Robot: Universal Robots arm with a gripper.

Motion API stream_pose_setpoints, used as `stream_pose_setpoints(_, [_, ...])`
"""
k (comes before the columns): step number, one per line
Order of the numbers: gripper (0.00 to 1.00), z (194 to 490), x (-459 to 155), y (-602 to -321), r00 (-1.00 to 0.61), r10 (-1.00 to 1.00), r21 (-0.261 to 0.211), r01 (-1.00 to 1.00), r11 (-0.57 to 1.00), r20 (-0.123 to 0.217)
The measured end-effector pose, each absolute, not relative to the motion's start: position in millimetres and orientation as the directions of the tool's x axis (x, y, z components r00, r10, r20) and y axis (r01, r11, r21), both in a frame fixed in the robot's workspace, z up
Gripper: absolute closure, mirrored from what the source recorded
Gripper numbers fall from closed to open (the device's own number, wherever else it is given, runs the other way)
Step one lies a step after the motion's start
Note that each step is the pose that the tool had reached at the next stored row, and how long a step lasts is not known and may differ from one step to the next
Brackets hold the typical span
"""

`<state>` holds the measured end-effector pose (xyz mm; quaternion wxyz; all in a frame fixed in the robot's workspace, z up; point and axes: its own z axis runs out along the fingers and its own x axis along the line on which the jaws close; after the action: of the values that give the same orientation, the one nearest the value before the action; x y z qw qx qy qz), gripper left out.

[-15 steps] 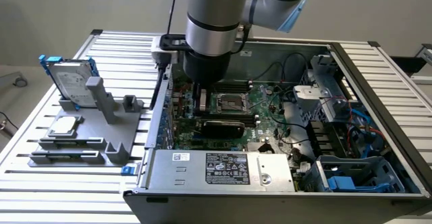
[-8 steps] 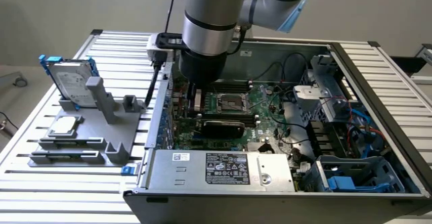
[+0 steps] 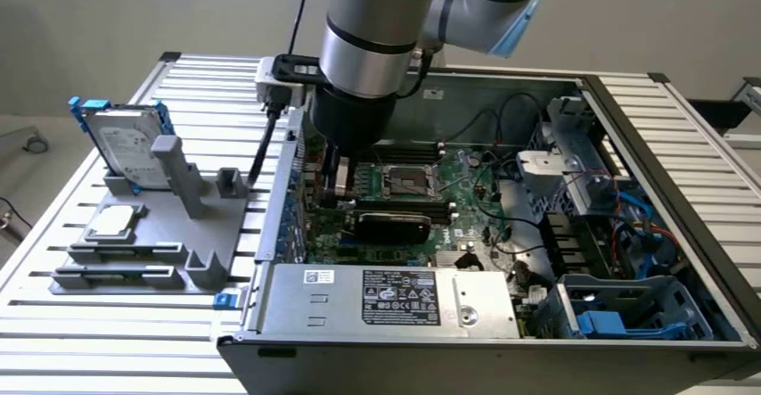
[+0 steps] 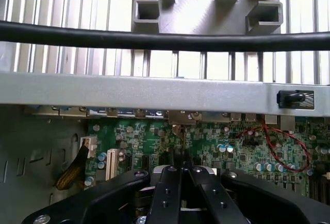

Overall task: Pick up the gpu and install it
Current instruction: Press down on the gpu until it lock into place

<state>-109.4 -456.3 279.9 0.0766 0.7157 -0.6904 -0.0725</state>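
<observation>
The gpu [image 3: 388,226] shows its black rounded cover and sits low on the green motherboard [image 3: 466,201] inside the open computer case, just below the processor socket. My gripper [image 3: 337,190] reaches down into the case at the card's end, toward the exterior view's left. In the wrist view the gripper [image 4: 181,168] is shut, its two black fingers [image 4: 166,193] pressed together over the motherboard [image 4: 221,141]. I see nothing between them. Whether they touch the card I cannot tell.
A grey parts tray [image 3: 143,234] outside the case holds a silver hard drive [image 3: 123,144] in a blue frame and a small square processor chip [image 3: 113,222]. The case wall [image 4: 154,94] and a black cable [image 4: 154,39] cross the wrist view. Power supply [image 3: 393,297] sits at the case's front.
</observation>
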Motion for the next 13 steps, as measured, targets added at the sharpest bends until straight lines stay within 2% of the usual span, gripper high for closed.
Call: stream_pose_setpoints(13, [0.89,281.3,-110.2,-454.6,0.034,-0.999,0.263,-0.964,-0.028,0.015])
